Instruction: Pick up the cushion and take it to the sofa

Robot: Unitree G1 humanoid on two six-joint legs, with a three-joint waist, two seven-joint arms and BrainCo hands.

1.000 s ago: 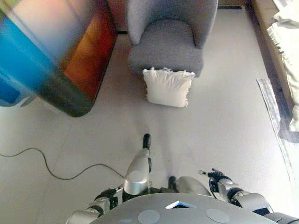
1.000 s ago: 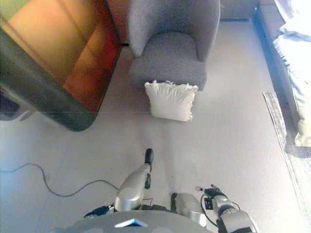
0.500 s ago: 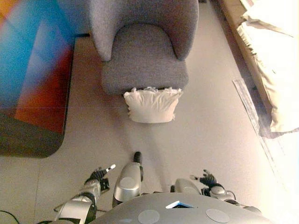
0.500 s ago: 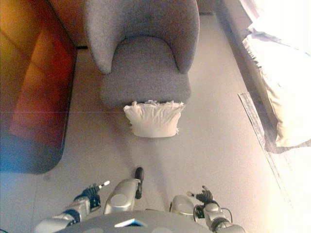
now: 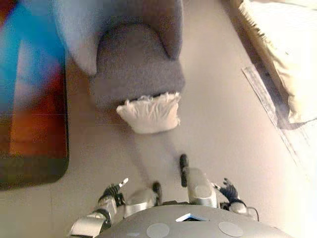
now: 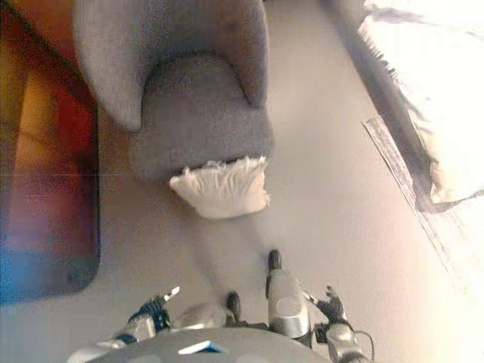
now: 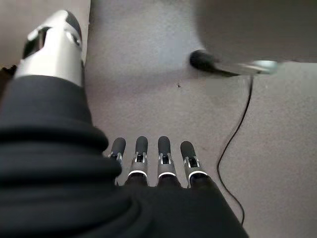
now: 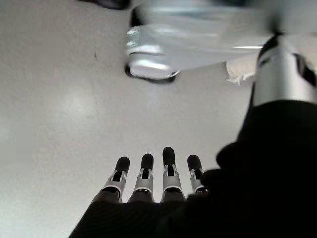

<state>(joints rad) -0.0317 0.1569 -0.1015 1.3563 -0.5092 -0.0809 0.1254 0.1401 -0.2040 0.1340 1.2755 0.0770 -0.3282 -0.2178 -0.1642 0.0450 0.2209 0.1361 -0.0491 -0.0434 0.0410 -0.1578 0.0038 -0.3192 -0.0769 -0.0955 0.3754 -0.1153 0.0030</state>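
A white fringed cushion [image 5: 150, 112] lies on the floor, leaning against the front of a grey armchair [image 5: 133, 67]; it also shows in the right eye view [image 6: 221, 187]. A pale sofa [image 5: 282, 54] with light cushions runs along the right edge. My left hand [image 5: 113, 191] hangs low at the bottom left, fingers straight, empty; its wrist view shows the fingers [image 7: 163, 153] over bare floor. My right hand [image 5: 229, 190] hangs at the bottom right, fingers straight, empty; its fingers [image 8: 167, 163] show in its wrist view. Both hands are well short of the cushion.
A dark-edged reddish-brown piece of furniture [image 5: 29, 124] stands at the left, close to the armchair. A grey rug strip [image 5: 262, 99] lies along the sofa's foot. A thin cable [image 7: 233, 148] runs over the floor in the left wrist view.
The camera has moved forward and turned, so the armchair and cushion have shifted left and sit nearer. Both hands stay low at my sides, still empty.
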